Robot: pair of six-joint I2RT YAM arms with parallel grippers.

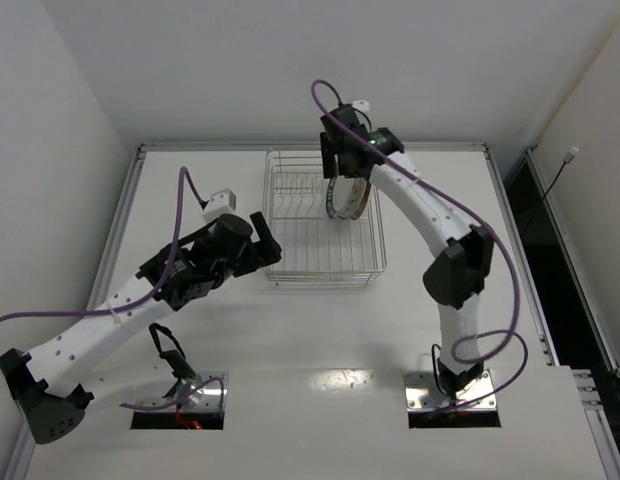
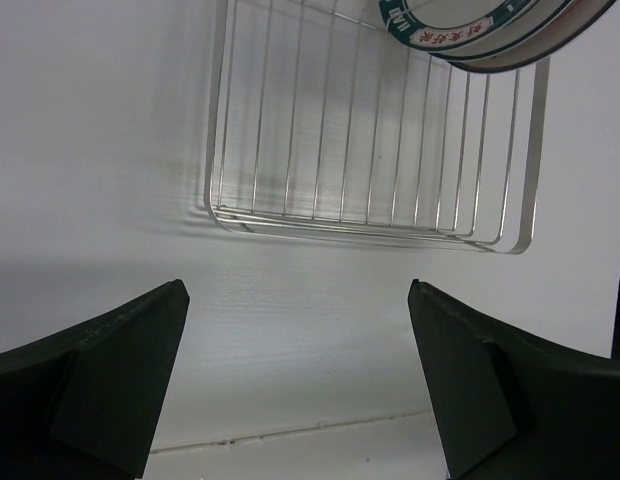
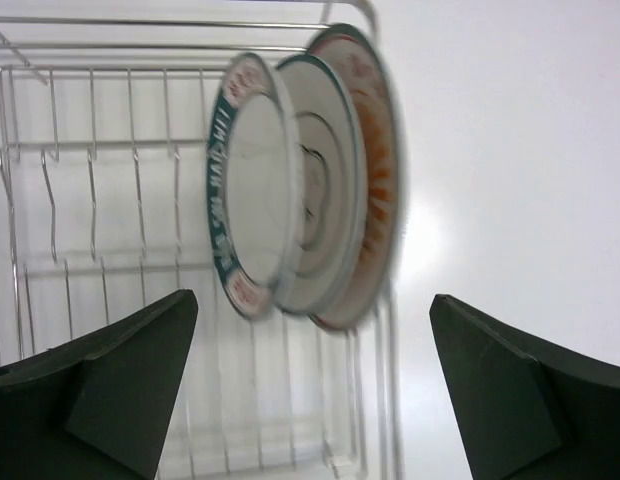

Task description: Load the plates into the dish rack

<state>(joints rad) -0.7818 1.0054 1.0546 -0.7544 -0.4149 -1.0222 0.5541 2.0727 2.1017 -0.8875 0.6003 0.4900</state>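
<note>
Right gripper (gaping, empty, like left gripper) hangs over plates in dish rack.

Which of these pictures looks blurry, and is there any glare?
Right wrist view: the plates look smeared, with a bright patch on the table beside them. Left wrist view: the dish rack wires are crisp. Top view: small glare low in the middle.

Both the left arm and the right arm have white tubular links joined by bulky black joint housings. A row of small dark holes dots the left arm's near link. Thin purple cables loop beside each arm. A small white box sits at each wrist. The fingers are dark, matte wedges.
</note>
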